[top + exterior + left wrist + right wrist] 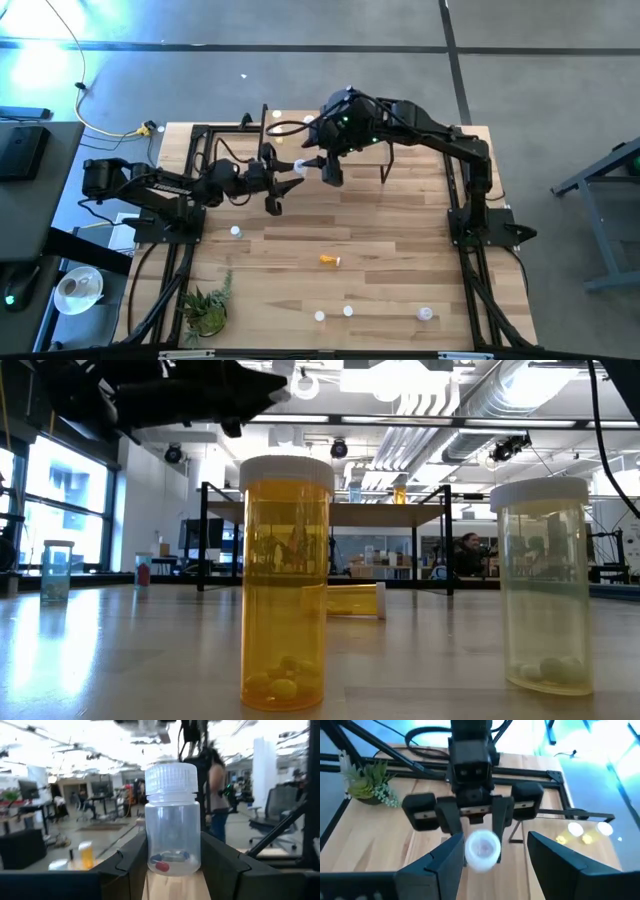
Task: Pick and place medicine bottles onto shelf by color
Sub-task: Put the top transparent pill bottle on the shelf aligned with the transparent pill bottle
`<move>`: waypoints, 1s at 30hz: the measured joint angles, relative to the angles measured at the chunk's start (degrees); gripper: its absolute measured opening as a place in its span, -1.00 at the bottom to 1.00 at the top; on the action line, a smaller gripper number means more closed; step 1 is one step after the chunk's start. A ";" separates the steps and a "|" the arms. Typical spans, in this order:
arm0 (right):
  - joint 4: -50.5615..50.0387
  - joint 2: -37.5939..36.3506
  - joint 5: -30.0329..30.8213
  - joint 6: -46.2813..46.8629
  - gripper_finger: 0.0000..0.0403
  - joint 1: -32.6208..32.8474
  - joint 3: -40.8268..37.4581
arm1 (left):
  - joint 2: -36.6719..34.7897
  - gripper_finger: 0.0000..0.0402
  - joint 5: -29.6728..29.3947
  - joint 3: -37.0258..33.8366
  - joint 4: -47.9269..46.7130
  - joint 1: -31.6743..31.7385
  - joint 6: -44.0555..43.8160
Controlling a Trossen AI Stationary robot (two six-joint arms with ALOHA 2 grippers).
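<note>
My left gripper (pixel 288 176) reaches in from the table's left and is shut on a clear bottle (pixel 173 827) with a white cap and red and blue pills. It shows from above in the right wrist view (pixel 482 850). My right gripper (pixel 331 172) hangs open and empty just above it, fingers (pixel 440 865) flanking the view. The shelf (pixel 330 515) stands at the far middle on black legs, with bottles (pixel 576 830) on it. Other bottles stand or lie on the table's near half: an upright orange one (pixel 285 585), a pale one (pixel 545 585), and an orange one lying on its side (pixel 330 261). My left gripper pinches the clear bottle's body (pixel 150 845) between its two fingers, one on each side, below the cap. The fingers come in level from the table's left. The bottle stands upright; light wood (pixel 175 887) shows right under its base, but it is held in the air, well above the table.
A potted plant (pixel 205 310) stands at the near left corner. Several small bottles (pixel 348 311) dot the near edge, and one (pixel 236 232) stands near the left arm's base. A bluish bottle (pixel 57 570) stands far left in the low view. People sit in the room behind.
</note>
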 joint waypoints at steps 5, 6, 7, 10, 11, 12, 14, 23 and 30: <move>0.91 1.45 -4.44 0.00 0.04 0.00 0.00 | -0.02 -0.27 2.46 0.04 2.48 -0.58 0.00; 0.91 1.61 -5.34 0.00 0.04 0.00 0.00 | -0.02 -0.27 2.10 0.04 2.42 -0.64 0.00; 0.48 1.71 -6.21 0.00 0.04 0.00 -0.03 | -0.02 -0.27 1.93 0.04 2.39 -0.66 0.00; 1.13 2.23 -6.94 0.00 0.04 0.00 0.02 | -0.02 -0.27 1.79 0.04 2.63 -0.64 0.00; 0.89 2.43 -6.92 0.01 0.04 0.00 0.01 | -0.02 -0.27 1.81 0.04 2.66 -0.66 0.00; 0.64 2.86 -6.87 0.00 0.04 0.00 0.00 | -0.02 -0.27 1.83 0.04 2.70 -0.68 -0.02; 0.69 3.50 -6.50 0.00 0.04 0.00 -0.01 | -0.02 -0.27 1.84 0.04 2.68 -0.77 -0.02; 0.10 5.01 -6.44 0.00 0.04 0.06 -0.05 | -0.02 -0.27 1.52 0.06 2.68 -0.84 -0.05; 0.08 4.99 -6.42 0.90 -0.05 0.09 -0.05 | -0.02 -0.27 0.76 0.07 2.68 -0.84 -0.05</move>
